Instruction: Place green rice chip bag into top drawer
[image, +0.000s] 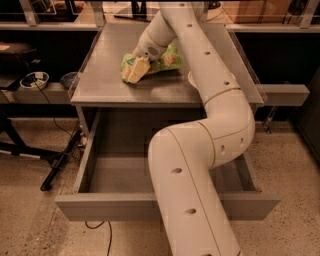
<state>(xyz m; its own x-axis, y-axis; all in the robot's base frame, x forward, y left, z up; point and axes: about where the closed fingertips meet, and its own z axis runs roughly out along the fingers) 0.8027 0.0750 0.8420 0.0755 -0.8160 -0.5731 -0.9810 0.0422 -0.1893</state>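
Observation:
The green rice chip bag (167, 59) lies on the grey counter top (105, 80), partly hidden by my arm. My gripper (136, 70) is down on the bag's left end, and its tan fingers (134, 74) are closing on the bag's edge. The bag rests on the counter. The top drawer (100, 206) below the counter is pulled wide open. Its inside (117, 170) shows nothing in it on the left, and my arm hides its middle and right parts.
A small piece of a white round rim (191, 79) shows beside the bag, behind my arm. Cables and a dark stand leg (60, 160) lie on the floor to the left. Dishes (35, 79) sit on a low shelf at the left.

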